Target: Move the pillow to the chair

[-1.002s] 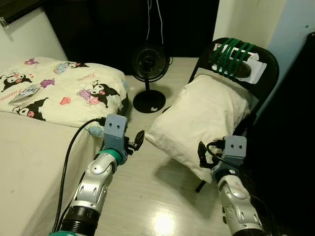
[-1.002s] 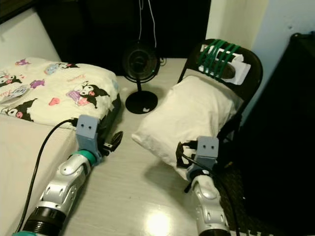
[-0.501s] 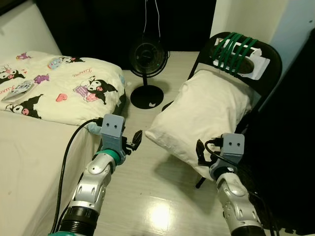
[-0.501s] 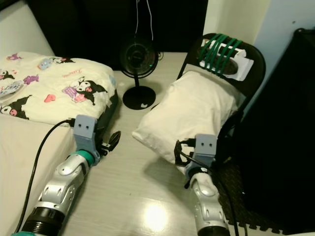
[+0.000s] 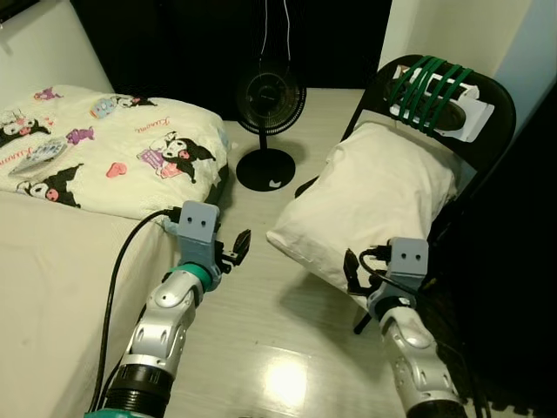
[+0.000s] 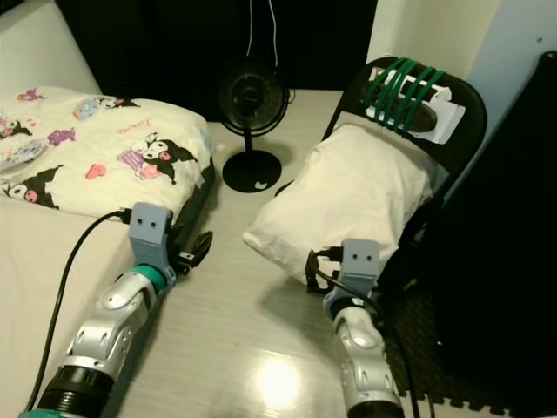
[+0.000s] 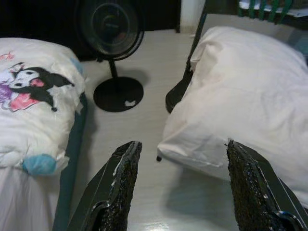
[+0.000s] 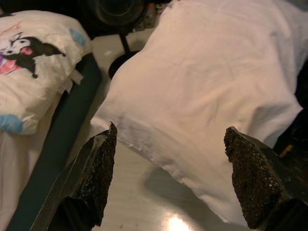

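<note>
Plain cream fabric pillow lies on the black folding metal chair, leaning on the backrest, its front corner overhanging the seat toward 7 o'clock. Left gripper and right gripper: fingers spread, empty, short of the pillow. Judgement: placement looks done; back out low and straight, avoiding the overhanging corner. Pale glossy floor; black pedestal fan at 12 o'clock; cartoon-print quilted bedding at 10 o'clock.
</note>
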Motion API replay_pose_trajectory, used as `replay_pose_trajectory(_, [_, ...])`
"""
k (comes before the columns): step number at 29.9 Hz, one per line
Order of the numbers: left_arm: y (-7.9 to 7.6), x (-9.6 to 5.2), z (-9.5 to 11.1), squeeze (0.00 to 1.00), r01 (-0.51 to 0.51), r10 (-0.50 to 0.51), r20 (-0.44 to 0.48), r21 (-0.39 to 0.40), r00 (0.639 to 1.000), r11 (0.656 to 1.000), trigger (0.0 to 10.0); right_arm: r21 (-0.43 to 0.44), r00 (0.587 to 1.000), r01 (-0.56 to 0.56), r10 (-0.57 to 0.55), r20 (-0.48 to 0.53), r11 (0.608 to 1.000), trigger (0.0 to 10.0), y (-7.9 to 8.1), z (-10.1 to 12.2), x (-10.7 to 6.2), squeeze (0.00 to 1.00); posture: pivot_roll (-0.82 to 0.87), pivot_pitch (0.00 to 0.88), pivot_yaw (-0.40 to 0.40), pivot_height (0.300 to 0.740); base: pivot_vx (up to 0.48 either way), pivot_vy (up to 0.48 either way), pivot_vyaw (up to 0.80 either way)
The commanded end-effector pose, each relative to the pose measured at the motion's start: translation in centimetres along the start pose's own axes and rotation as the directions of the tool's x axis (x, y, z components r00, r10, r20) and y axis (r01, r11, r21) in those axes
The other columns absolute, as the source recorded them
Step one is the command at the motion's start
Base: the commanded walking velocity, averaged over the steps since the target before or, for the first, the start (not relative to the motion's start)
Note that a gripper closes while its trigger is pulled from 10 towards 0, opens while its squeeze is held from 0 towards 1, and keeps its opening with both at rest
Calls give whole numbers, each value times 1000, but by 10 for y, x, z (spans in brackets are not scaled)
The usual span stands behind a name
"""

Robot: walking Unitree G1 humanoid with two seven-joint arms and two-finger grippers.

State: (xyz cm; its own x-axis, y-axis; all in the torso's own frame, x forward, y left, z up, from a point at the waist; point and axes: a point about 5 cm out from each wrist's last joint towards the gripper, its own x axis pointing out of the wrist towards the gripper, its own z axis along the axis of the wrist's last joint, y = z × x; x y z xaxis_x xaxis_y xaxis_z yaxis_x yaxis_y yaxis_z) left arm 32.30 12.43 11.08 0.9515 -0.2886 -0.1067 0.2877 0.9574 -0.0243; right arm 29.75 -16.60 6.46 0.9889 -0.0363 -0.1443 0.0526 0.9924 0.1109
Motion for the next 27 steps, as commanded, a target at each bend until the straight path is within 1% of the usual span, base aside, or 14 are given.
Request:
replay_pose_trajectory(1, [5, -2, -3, 0, -14, 14, -19, -2, 1000, 1000, 10000, 16, 1000, -5, 6, -24, 1000, 10000, 4, -6, -1, 0, 41, 0, 158, 740, 0, 0, 0])
replay_pose_trajectory(12, [5, -2, -2, 0, -14, 14, -10, 1, 1000, 1000, 10000, 15, 1000, -7, 7, -24, 1000, 10000, 4, -5, 0, 0, 42, 0, 157, 740, 0, 0, 0])
replay_pose_trajectory(14, [5, -2, -2, 0, 0, 0, -7, 26, 1000, 1000, 10000, 17, 1000, -3, 4, -24, 1000, 10000, 4, -6, -1, 0, 43, 0, 163, 740, 0, 0, 0])
replay_pose_trajectory(16, [5, -2, -2, 0, 0, 0, -7, 26, 1000, 1000, 10000, 17, 1000, -3, 4, -24, 1000, 10000, 4, -6, -1, 0, 43, 0, 163, 740, 0, 0, 0])
replay_pose_trajectory(17, [2, -2, -1, 0, 21, -21, -10, 58, 1000, 998, 10000, 19, 1000, 1, -1, -25, 1000, 10000, 3, -7, -1, 0, 42, 0, 164, 740, 0, -480, 0])
replay_pose_trajectory(20, [1, -1, -1, 0, 21, -20, -13, 56, 1000, 998, 10000, 20, 1000, 3, -3, -25, 1000, 10000, 3, -7, -2, 0, 41, 0, 167, 740, 0, -480, 0])
replay_pose_trajectory(21, [2, -1, -2, 0, 12, -12, -12, 17, 1000, 1000, 10000, 21, 1000, 5, -4, -25, 1000, 10000, 3, -7, -2, 0, 41, 0, 167, 740, 0, 0, 0])
replay_pose_trajectory(24, [4, -1, -3, 0, -6, 6, -23, 11, 1000, 1000, 10000, 21, 1000, 6, -5, -25, 1000, 10000, 3, -7, -2, 0, 40, 0, 167, 740, 0, 0, 0])
replay_pose_trajectory(27, [5, -1, -3, 0, -10, 11, -27, 23, 1000, 1000, 10000, 20, 1000, 4, -3, -25, 1000, 10000, 3, -7, -2, 0, 40, 0, 167, 740, 0, 0, 0])
